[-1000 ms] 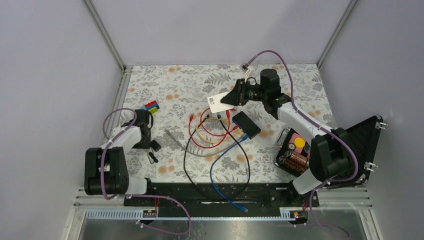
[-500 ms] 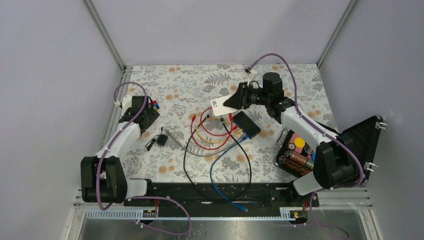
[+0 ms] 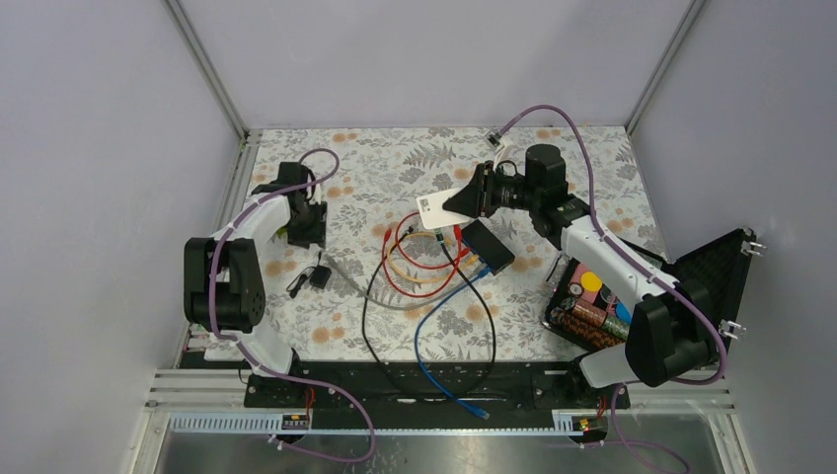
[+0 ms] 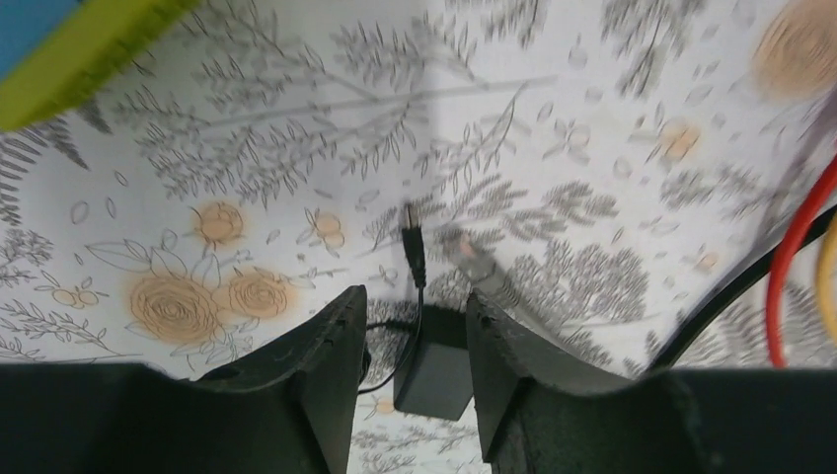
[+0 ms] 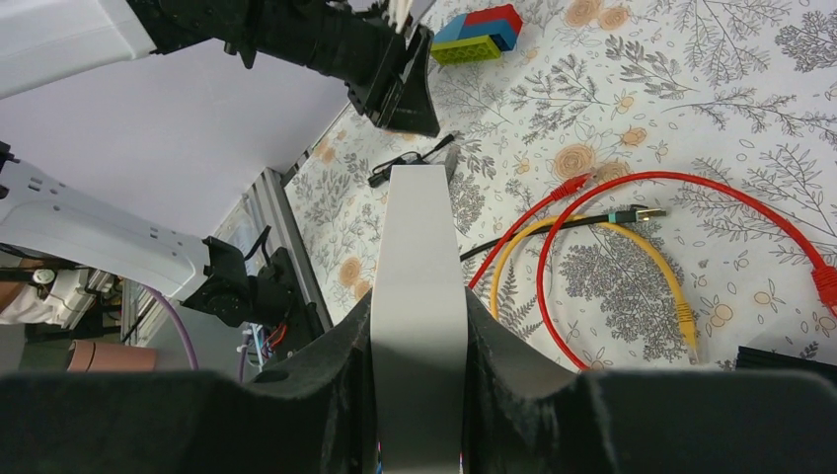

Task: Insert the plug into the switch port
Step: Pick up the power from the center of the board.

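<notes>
The switch [image 3: 486, 247], a flat black box, lies mid-table; only its edge [image 5: 790, 357] shows in the right wrist view. Red [image 3: 410, 259], yellow [image 3: 419, 278], blue [image 3: 439, 341] and black [image 3: 370, 326] cables with plugs run up to its near-left port side. Which plugs sit in ports I cannot tell. My right gripper [image 3: 472, 197] holds a small white box [image 5: 417, 257] well above the table, left of the switch. My left gripper [image 4: 415, 306] is open at the far left. It hovers over a tiny black block [image 4: 434, 360] with a thin cord and barrel plug [image 4: 415, 232].
Coloured toy bricks [image 5: 479, 33] lie beside the left gripper. A black case of batteries [image 3: 584, 306] sits at the right, next to an upright black panel [image 3: 721, 286]. A loose yellow plug [image 5: 688, 321] and red plug [image 5: 824, 281] lie on the flowered mat.
The left arm swung from the near left up toward the coloured bricks, leaving the tiny black block shifted slightly right on the mat. The right gripper drifted a little right with the white box.
</notes>
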You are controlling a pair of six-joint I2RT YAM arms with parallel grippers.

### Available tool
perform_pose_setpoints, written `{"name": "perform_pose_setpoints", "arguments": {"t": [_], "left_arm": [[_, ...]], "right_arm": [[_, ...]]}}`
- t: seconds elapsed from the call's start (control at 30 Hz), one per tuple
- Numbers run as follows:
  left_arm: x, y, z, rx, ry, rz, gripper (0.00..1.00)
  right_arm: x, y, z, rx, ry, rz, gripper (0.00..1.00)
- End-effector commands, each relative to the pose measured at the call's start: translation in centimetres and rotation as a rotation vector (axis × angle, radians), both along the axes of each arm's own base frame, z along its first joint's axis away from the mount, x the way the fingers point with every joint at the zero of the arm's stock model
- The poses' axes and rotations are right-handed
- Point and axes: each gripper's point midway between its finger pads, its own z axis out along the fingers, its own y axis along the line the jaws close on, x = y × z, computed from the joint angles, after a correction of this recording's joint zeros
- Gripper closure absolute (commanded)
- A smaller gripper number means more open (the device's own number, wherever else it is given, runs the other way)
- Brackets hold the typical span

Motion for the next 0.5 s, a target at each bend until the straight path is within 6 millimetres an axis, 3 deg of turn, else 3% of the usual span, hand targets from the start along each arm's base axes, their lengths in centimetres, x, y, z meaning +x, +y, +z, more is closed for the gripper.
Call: {"name": "perform_pose_setpoints", "arguments": {"t": [0.0, 0.27, 0.47], "left_arm": [[-2.4, -0.1, -0.5, 0.009, 0.062, -0.112, 0.59], [-3.3, 0.4, -2.9, 0.043, 0.11, -0.104, 0.54], [-2.4, 1.0, -3.7, 0.077, 0.115, -0.102, 0.62]], "right_arm": [[-0.9, 0.5, 3.0, 0.055, -0.096, 0.048, 1.0], [-1.2, 0.7, 3.8, 0.076, -0.097, 0.067, 1.0], [-1.5, 0.5, 3.9, 0.071, -0.104, 0.066, 1.0]]}}
